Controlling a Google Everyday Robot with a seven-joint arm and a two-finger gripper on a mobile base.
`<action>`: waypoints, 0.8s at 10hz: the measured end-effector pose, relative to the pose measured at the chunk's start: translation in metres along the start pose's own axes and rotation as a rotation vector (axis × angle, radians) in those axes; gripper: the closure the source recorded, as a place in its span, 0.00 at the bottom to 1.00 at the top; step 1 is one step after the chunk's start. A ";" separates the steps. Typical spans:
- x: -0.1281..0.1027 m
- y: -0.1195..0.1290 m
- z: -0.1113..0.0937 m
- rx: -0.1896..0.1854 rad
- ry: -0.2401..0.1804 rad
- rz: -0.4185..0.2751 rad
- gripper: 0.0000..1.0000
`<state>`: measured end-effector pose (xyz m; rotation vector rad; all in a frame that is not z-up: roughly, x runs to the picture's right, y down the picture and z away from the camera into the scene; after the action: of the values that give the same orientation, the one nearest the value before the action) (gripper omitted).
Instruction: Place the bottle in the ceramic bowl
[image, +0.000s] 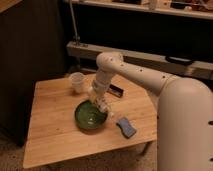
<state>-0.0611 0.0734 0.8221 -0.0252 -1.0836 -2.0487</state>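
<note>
Gripper (101, 104) above ceramic bowl (90, 116) rim, grip unclear, cup (77, 82) behind, blue sponge (126, 127) beside.

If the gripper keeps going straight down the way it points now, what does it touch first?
Most likely the ceramic bowl. The gripper points down over the bowl's right rim, with the bottle apparently at its tip. So the bottle would probably meet the bowl's rim or inside first, though depth is hard to judge here.

A wooden desk (55, 135) carries a white cup (76, 81) at its far left, a blue pad (126, 127) at its near right and a dark flat item (116, 90) at the far side. The hand (100, 104) hangs between cup and pad.
</note>
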 end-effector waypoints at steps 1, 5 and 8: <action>-0.004 0.000 0.008 0.004 -0.007 -0.002 1.00; -0.010 -0.013 0.009 0.025 -0.025 -0.020 0.90; -0.009 -0.020 0.016 0.044 -0.049 -0.031 0.57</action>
<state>-0.0729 0.0966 0.8148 -0.0370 -1.1653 -2.0608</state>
